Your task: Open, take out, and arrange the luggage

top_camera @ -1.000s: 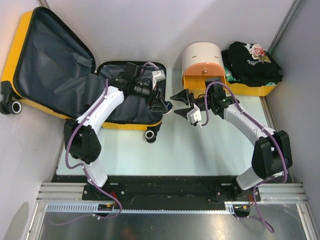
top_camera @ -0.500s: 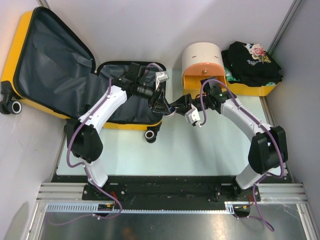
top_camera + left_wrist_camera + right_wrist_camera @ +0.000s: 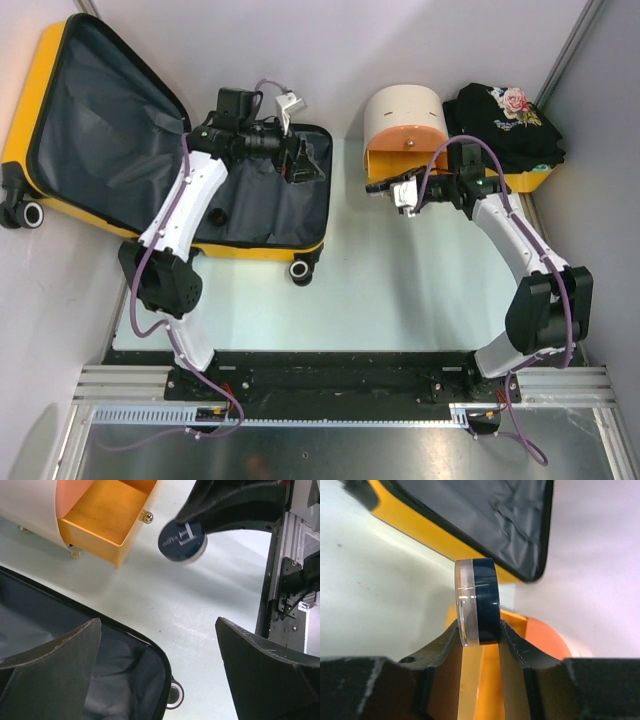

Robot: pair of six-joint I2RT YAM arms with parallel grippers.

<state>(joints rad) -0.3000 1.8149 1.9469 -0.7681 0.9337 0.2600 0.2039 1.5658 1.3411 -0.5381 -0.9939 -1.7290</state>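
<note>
The luggage [image 3: 100,130] lies open at the left side of the counter [image 3: 400,290]. Its lid stands up and leans toward the left wall, and its other half lies flat on the counter with the dark grey lining upward. A small dark round thing [image 3: 216,213] sits on this lining, near the left arm; it is too small to tell what it is. One wheel [image 3: 300,270] of the flat half points toward the arms' bases.

The left tool [image 3: 298,162] hangs above the far right corner of the flat half. In the left wrist view its two fingers stand wide apart and there is nothing between them; below them I see the black rim of the luggage and the bare counter.

The right tool [image 3: 383,187] is over the counter, between the luggage and the cream-and-orange cabinet [image 3: 405,115], just in front of the cabinet. It is clamped on a small round tin [image 3: 481,600]. The tin stands on its edge between the two fingers, with a dark blue part on one side and a clear, pale part on the other. In the left wrist view the blue face of the tin shows a light print.

The orange drawer [image 3: 107,510] of the cabinet is pulled out, and inside it looks bare. To the right of the cabinet a yellow bin [image 3: 500,180] holds dark clothes [image 3: 505,125] with a flower print on top
</note>
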